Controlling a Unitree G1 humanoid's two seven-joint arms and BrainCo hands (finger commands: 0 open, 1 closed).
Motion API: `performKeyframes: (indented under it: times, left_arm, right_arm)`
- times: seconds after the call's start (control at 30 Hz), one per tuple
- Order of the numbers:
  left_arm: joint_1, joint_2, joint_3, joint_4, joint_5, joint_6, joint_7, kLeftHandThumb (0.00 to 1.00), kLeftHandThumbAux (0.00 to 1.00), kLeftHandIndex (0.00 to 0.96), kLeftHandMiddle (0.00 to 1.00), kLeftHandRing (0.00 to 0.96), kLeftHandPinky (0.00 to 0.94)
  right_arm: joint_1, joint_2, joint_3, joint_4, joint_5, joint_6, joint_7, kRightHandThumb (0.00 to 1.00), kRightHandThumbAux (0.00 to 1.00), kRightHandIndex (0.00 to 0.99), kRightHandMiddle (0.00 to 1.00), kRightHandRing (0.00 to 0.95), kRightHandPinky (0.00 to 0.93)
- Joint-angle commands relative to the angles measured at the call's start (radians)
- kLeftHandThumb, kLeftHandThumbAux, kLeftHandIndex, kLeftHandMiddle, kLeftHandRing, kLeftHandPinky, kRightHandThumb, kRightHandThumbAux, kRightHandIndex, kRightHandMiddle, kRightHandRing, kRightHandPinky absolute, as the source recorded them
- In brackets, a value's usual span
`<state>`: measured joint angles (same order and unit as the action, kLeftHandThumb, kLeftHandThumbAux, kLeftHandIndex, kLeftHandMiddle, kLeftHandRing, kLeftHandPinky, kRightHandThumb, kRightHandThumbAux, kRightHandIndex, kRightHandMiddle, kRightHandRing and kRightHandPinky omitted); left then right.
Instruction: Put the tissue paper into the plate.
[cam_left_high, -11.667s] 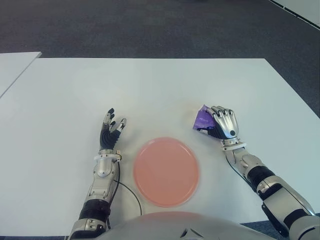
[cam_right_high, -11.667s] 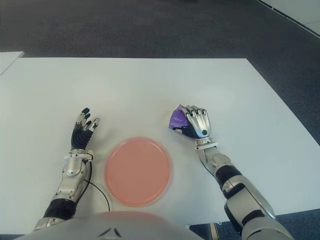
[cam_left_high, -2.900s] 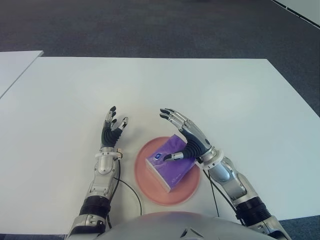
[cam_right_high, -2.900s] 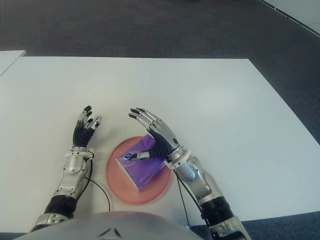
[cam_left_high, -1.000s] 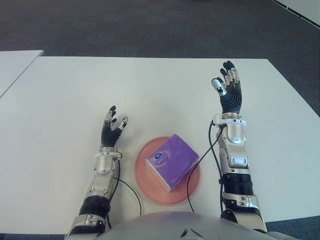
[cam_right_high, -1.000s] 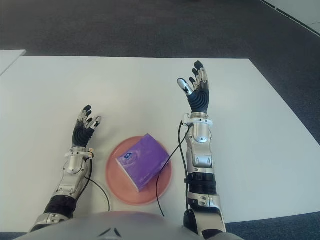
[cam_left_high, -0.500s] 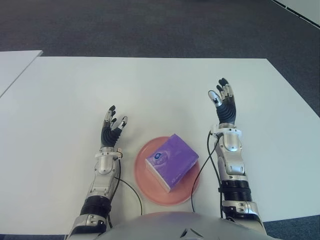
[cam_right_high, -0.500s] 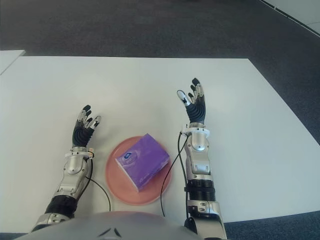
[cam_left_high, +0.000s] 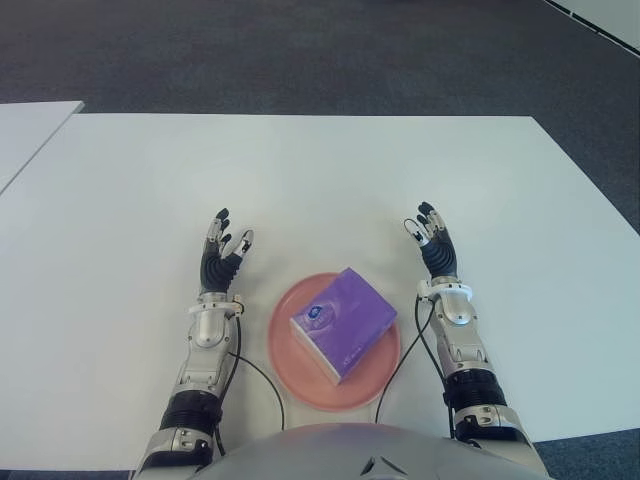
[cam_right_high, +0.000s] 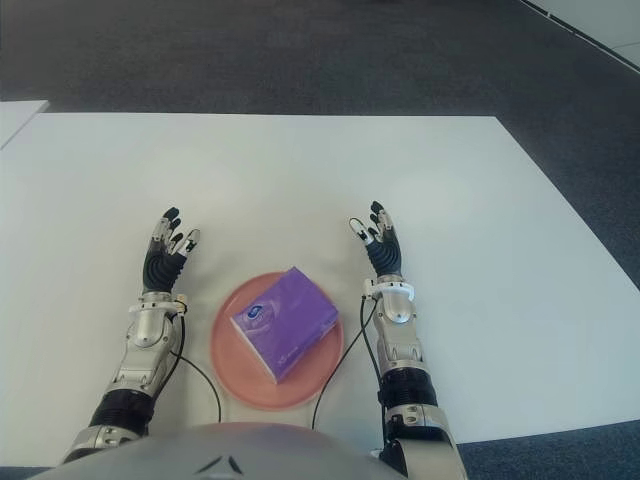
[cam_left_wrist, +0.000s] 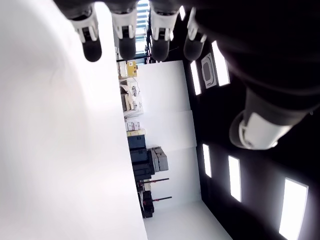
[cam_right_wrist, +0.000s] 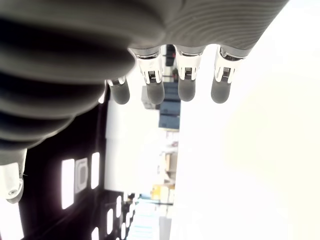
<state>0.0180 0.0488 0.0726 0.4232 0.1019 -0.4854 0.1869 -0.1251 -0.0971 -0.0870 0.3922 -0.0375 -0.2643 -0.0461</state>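
A purple tissue pack (cam_left_high: 343, 321) lies in the round pink plate (cam_left_high: 298, 377) near the table's front edge. My right hand (cam_left_high: 433, 244) shows just right of the plate, fingers straight and spread, holding nothing. In the right wrist view its fingers (cam_right_wrist: 186, 85) are extended with nothing between them. My left hand (cam_left_high: 222, 255) shows left of the plate, also open and empty; its fingertips (cam_left_wrist: 125, 40) are straight in the left wrist view.
The white table (cam_left_high: 320, 180) stretches away behind the plate. A second white table's corner (cam_left_high: 25, 130) shows at the far left. Dark carpet (cam_left_high: 300, 50) lies beyond the table. Thin black cables (cam_left_high: 260, 385) run by both forearms beside the plate.
My right hand has come down and back toward me, from raised over the table to beside the plate's right edge. The tissue pack, plate and left hand stayed put.
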Motion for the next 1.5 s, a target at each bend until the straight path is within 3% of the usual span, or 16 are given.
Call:
performKeyframes:
  times: [0.03, 0.37, 0.7, 1.5]
  left_arm:
    - [0.007, 0.004, 0.002, -0.012, 0.009, 0.023, 0.005, 0.056, 0.538, 0.000, 0.000, 0.000, 0.000]
    - [0.008, 0.006, 0.011, -0.017, -0.012, 0.035, -0.007, 0.063, 0.537, 0.000, 0.000, 0.000, 0.000]
    - [-0.005, 0.008, 0.017, 0.004, -0.025, 0.038, -0.011, 0.074, 0.543, 0.000, 0.000, 0.000, 0.000]
    - [0.002, -0.001, 0.013, -0.026, -0.012, 0.035, -0.005, 0.072, 0.539, 0.000, 0.000, 0.000, 0.000]
  right_arm:
    - [0.000, -0.019, 0.000, 0.030, -0.016, 0.015, -0.003, 0.062, 0.441, 0.000, 0.000, 0.000, 0.000]
    - [0.014, -0.035, -0.002, 0.069, -0.031, 0.013, -0.030, 0.067, 0.433, 0.000, 0.000, 0.000, 0.000]
    - [0.017, -0.028, 0.008, 0.149, -0.033, -0.039, -0.037, 0.056, 0.461, 0.000, 0.000, 0.000, 0.000]
    - [-0.008, -0.057, 0.018, 0.300, -0.012, -0.155, 0.021, 0.027, 0.460, 0.000, 0.000, 0.000, 0.000]
